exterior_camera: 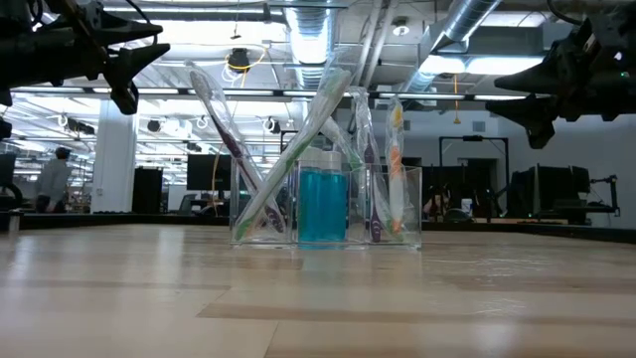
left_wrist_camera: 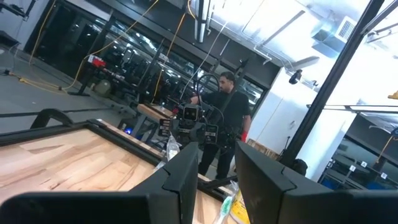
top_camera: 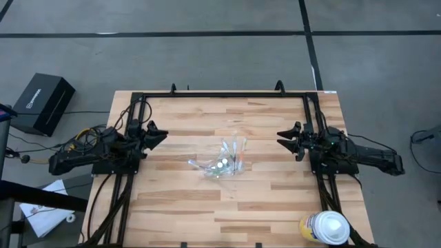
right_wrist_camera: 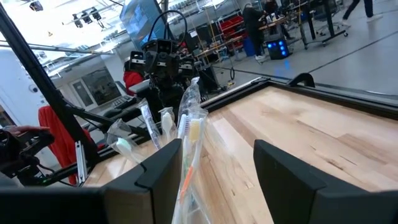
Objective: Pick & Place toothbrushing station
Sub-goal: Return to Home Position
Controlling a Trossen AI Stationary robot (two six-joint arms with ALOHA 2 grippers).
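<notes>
A clear plastic holder stands on its base in the middle of the table. It holds several wrapped toothbrushes leaning at angles and two small blue-teal bottles with white caps. The brushes also show in the right wrist view. My left gripper hovers open to the holder's left, above the table. My right gripper hovers open to its right. Both are empty.
A large white-and-yellow round container stands at the table's near right corner. A black frame runs along the table's far edge. A person stands in the room beyond the table. A black box sits on the floor at left.
</notes>
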